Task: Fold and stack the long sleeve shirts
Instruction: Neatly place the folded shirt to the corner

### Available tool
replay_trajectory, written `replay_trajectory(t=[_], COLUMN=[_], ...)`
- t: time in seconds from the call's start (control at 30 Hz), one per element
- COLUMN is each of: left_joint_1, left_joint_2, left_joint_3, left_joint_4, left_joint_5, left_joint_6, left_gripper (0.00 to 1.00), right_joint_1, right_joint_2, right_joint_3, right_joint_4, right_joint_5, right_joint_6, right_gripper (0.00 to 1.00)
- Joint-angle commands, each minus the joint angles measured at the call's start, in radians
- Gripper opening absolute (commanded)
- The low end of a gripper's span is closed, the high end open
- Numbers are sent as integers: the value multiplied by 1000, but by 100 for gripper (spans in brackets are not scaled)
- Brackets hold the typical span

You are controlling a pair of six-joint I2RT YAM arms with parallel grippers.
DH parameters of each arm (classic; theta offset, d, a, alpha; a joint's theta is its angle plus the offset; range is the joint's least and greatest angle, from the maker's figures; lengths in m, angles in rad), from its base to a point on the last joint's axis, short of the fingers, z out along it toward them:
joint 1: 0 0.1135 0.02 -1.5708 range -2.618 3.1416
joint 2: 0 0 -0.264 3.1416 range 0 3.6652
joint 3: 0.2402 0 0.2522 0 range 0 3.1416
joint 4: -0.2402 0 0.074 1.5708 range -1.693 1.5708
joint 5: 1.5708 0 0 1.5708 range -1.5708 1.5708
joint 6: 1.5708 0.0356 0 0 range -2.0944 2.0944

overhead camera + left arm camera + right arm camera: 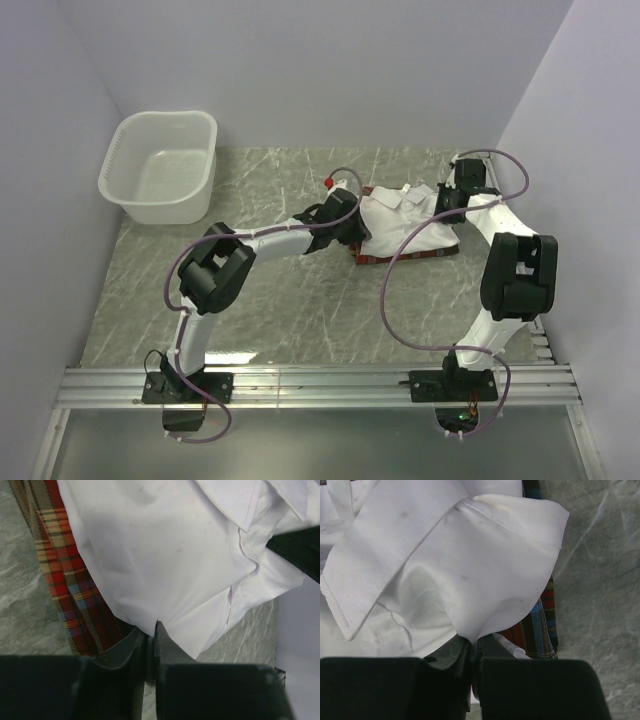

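The white shirt (400,215) lies folded on top of the red-orange plaid shirt (405,258) at the table's middle right. My left gripper (345,226) is shut on the white shirt's left edge; in the left wrist view (150,635) white cloth (165,555) is pinched between the jaws, with the plaid shirt (70,590) beneath. My right gripper (450,200) is shut on the white shirt's right edge near the collar; the right wrist view (475,642) shows white cloth (470,565) pinched, with plaid (540,625) showing under it.
A white plastic laundry basket (112,170) stands at the back left, empty. The marble table (290,300) runs to grey walls at left, back and right. An aluminium rail (320,385) carries both arm bases at the near edge.
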Motion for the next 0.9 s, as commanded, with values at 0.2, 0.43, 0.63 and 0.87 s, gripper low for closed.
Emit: replay_trajectory(t=[0.2,0.43,0.63,0.87], left_joint_1=[4,6,6,7], left_joint_2=[-71,-186,-234,-85], left_joint_3=[-37,0,74,181], left_joint_4=[-91,-139,-137,-81], left_joint_5=[-113,-191,-185,-21], left_joint_6=[-45,-8,36,81], left_gripper=[53,77,73,64], right_joint_1=[-34,-39,-44,-96], right_joint_2=[-38,-189,-236,-184], right_joint_3=[40,92,106,-19], right_joint_4=[22,18,60,265], right_joint_5=[163,109,15,-201], right_joint_6=[82,185,258,401], right_gripper=[41,66,75,69])
